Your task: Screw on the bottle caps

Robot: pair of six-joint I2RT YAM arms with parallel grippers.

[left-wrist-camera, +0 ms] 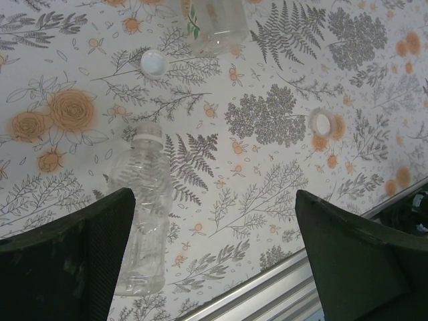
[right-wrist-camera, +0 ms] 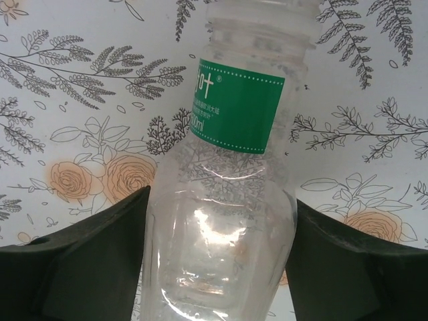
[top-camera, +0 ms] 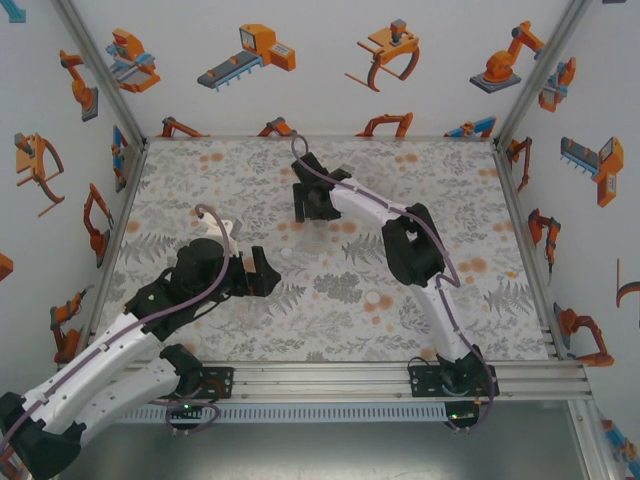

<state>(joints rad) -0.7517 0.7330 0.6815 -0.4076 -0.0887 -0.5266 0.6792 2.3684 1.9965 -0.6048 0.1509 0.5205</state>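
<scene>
Bracketing the clear plastic bottle with the green label band, the right claw has a dark finger on each side of the bottle's lower body. The finger edges meet the plastic, but whether they squeeze it or only rest against it cannot be told. The bottle's threaded neck points away from the claw, over the fern-and-rose printed table cover. In the overhead view that bottle is a faint shape just below the right claw, around mid-table. The left claw sits to the near left of the green-labelled bottle, its two black fingers spread wide with nothing between them. A second, unlabelled clear plastic bottle with a white neck ring lies just beside the left claw's left finger. One small round white plastic cap rests between the left claw and the green-labelled bottle. Another white cap rests well apart from the bottle, to its near right.
</scene>
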